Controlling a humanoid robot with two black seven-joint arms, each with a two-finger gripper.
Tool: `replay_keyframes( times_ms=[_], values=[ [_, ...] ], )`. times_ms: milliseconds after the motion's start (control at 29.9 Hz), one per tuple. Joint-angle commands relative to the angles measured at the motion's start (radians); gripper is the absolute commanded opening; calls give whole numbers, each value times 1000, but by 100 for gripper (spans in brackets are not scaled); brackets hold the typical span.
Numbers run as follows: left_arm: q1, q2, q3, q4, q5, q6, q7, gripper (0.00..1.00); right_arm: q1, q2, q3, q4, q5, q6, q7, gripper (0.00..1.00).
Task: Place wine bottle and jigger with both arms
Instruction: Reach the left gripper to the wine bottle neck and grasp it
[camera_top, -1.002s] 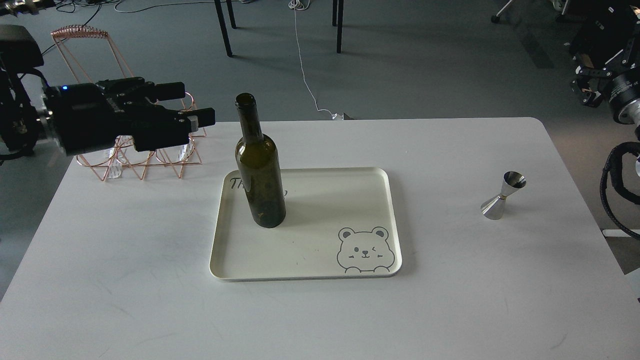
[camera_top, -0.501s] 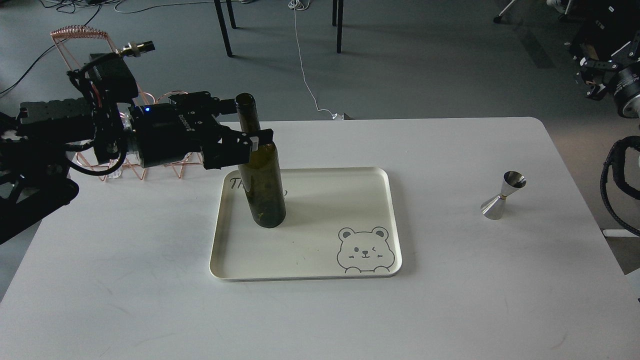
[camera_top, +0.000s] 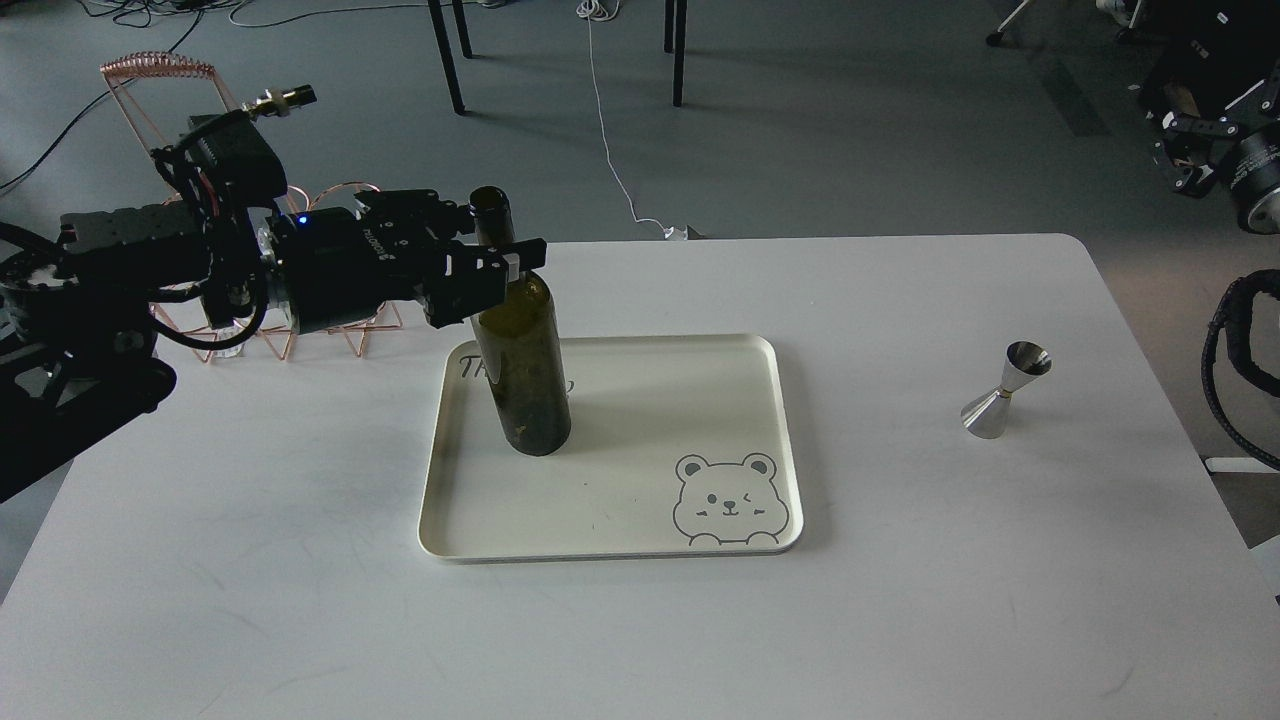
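Wine bottle (camera_top: 520, 350) stood upright on the cream tray (camera_top: 700, 545).
Left gripper (camera_top: 495, 245) had its fingers either side of the bottle's neck, contact unclear; jigger (camera_top: 1005, 390) sat well apart on the table (camera_top: 900, 620).

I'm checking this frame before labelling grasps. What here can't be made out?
- Left tool, head view: one finger crosses the wine bottle neck; the far finger is hidden behind it, so grip is unclear.
- Right tool: cut off by the right edge.
- Tray lettering: blocked by the bottle.
- Jigger: too small for markings.
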Motion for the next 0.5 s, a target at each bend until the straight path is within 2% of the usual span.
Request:
replay_keyframes(
  times_ms=[0, 100, 200, 468],
  values=[
    [9, -1, 0, 0, 0, 0, 0, 55, 0, 0, 1, 0, 0, 0, 0, 97],
    [12, 1, 0, 0, 2, 0, 0, 43, 0, 1, 8, 0, 0, 0, 0, 97],
    [12, 1, 0, 0, 2, 2, 0, 35, 0, 0, 11, 0, 0, 0, 0, 97],
    [12, 19, -2, 0, -1, 23, -1, 26, 0, 1, 11, 0, 0, -1, 0, 97]
  ],
)
